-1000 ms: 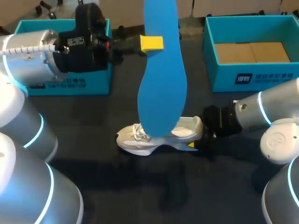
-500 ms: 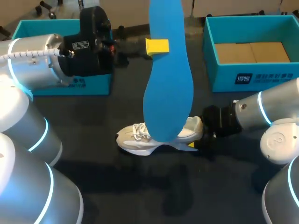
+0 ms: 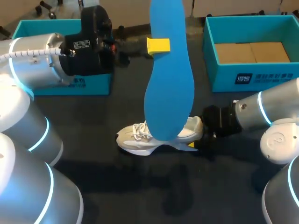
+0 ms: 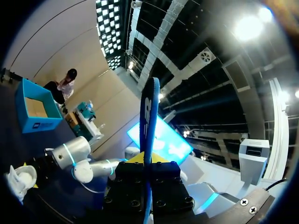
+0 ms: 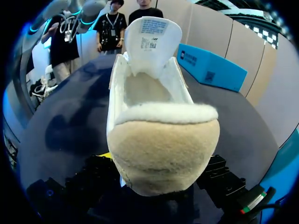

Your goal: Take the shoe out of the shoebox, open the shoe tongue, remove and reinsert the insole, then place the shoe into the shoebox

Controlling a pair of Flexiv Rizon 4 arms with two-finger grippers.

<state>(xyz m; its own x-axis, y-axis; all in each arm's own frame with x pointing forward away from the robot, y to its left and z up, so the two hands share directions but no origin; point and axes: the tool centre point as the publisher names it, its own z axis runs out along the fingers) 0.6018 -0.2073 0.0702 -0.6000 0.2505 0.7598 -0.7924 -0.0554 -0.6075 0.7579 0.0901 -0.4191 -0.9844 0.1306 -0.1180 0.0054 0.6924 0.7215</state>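
Insole (image 3: 169, 84) hung upright above shoe (image 3: 135, 140), clenched in left gripper (image 3: 158, 45); right gripper (image 3: 194, 143) at heel, apparently clamped on it, contact mostly hidden.

The left gripper (image 3: 158, 45) holds the blue insole (image 3: 169, 84) upright over the table (image 3: 117, 196), its lower end in front of the white shoe (image 3: 135, 140). The right gripper (image 3: 194, 143) sits at the shoe's heel. The left box (image 3: 96, 84) and right box (image 3: 271, 77) stand behind.
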